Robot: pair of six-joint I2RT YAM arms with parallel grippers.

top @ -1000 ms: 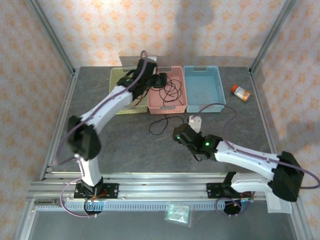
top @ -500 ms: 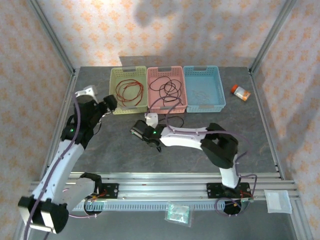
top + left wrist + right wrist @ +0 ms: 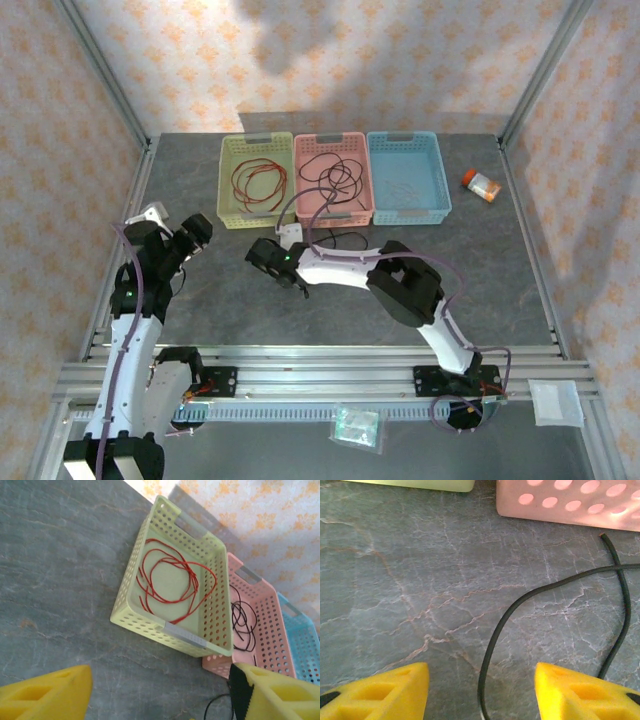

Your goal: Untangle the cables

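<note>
While black cable (image 3: 489,652) lies between spread right gripper (image 3: 480,680) | left gripper (image 3: 160,680) spread, empty | pink basket (image 3: 520,511) just ahead

Top camera looks down from behind; right wrist camera sits low, with the pink basket (image 3: 570,500) beyond right gripper (image 3: 482,680); left wrist camera sits higher, facing the green basket.

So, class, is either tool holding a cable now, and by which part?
Nothing is held. The right tool stands open over a black cable lying on the table; the left tool is open and empty.
</note>
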